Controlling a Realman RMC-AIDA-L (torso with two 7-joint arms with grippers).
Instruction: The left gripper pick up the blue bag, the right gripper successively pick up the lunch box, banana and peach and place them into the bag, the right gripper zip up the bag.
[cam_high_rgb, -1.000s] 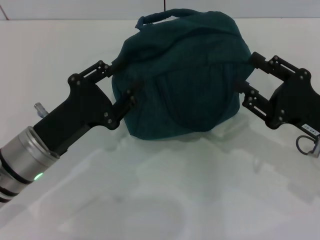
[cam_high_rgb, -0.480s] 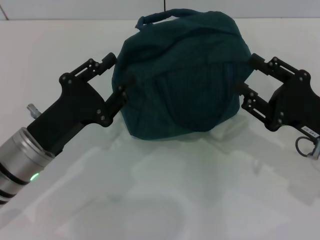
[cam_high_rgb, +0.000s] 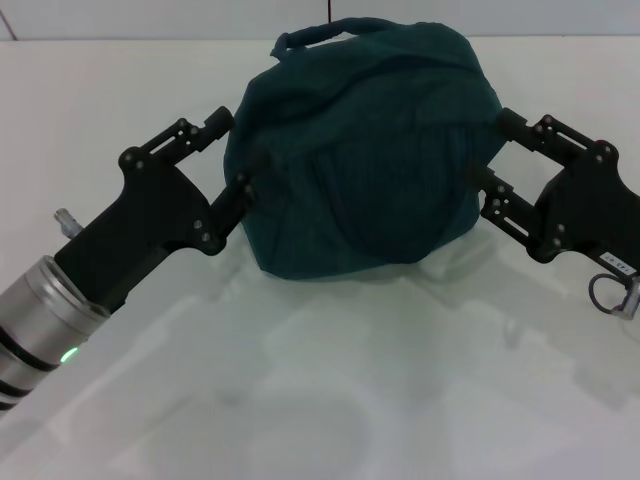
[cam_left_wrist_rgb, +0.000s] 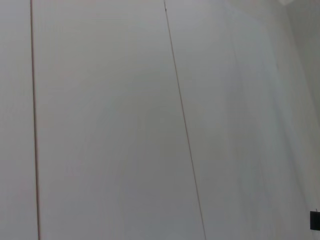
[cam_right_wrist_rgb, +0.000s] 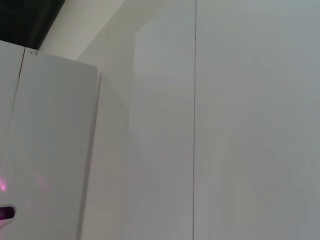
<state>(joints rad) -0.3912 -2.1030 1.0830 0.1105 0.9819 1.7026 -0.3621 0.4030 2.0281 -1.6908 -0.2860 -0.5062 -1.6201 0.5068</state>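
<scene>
- Head view: I'm seeing the blue bag (cam_high_rgb: 365, 150) sitting bulged on the white table (cam_high_rgb: 330, 390).
- I'm keeping the left gripper (cam_high_rgb: 229, 150) spread at its left side.
- I'm keeping the right gripper (cam_high_rgb: 492, 146) spread at its right side.

White table (cam_high_rgb: 330, 400); pale wall panels (cam_left_wrist_rgb: 100, 125) w/ thin seams.

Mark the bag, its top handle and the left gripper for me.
blue bag (cam_high_rgb: 360, 170), head view, middle of its front fabric.
handle (cam_high_rgb: 310, 36), head view, loop at the bag's top.
left gripper (cam_high_rgb: 238, 150), head view, midway between its fingertips at the bag's left side.
</scene>
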